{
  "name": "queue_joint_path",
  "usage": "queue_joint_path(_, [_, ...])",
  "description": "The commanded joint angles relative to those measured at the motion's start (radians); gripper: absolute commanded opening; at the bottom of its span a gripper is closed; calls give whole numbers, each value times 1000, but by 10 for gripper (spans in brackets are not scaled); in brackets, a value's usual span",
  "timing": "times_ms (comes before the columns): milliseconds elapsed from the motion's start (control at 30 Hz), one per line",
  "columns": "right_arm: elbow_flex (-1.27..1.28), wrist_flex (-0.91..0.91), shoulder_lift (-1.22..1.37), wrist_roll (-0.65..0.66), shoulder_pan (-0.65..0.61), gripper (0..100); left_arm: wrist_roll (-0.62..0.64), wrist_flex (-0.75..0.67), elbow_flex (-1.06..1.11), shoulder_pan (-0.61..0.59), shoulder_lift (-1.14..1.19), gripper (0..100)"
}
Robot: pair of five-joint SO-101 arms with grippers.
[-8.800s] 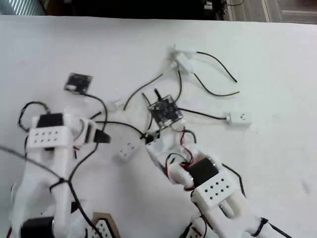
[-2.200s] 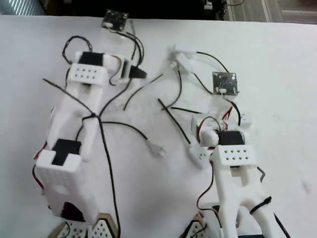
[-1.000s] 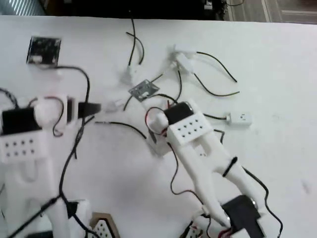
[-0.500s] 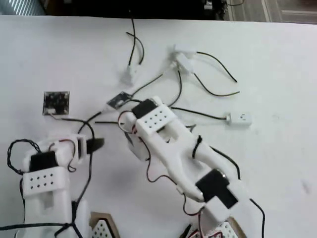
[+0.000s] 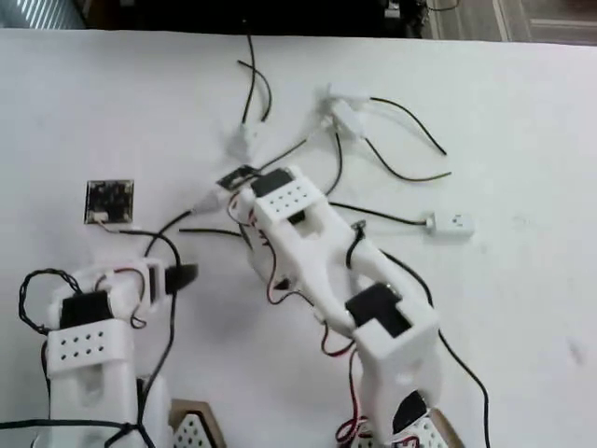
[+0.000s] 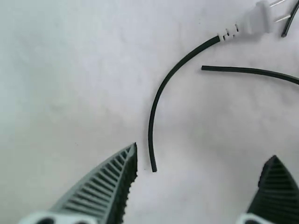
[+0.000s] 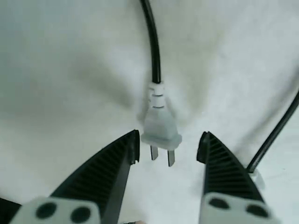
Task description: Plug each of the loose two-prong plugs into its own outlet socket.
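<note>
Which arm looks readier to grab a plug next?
Right: the right pincer, open, flanks a white plug. The left pincer, open too, hangs over a bare cord end, farther from any plug.

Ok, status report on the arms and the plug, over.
Right gripper open, straddling white two-prong plug, not gripped. Left gripper open, above black cord end. White outlet socket lies apart from it.

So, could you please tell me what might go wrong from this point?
The right gripper has its fingers open around the prong end of the white plug, so closing may catch the prongs rather than the body and twist it. A second black cord runs by one finger and could get caught.
</note>
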Motion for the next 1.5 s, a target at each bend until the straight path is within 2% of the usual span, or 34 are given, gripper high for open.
queue_joint_path(0, [-61,10,27,-8,13,200,-5,-18,-6,-4,-24,392])
queue_joint_path(67, [-77,10,48,-8,13,194,-5,-20,-6,-4,-24,392])
queue_joint_path(267, [-107,10,73,-6,13,64,-5,-21,-6,-4,-19,392])
queue_joint_path(400, [-107,12,68,0,13,17,-5,-21,-3,-4,-19,392])
queue_joint_path(767, [-106,76,77,-8,12,26,-8,-55,21,-4,-24,392])
queue_joint_path(933, [-106,147,77,-60,16,91,-5,-55,21,-4,-24,392])
queue_joint_path(1467, [-107,145,142,-72,13,74,-8,-52,21,-4,-24,392])
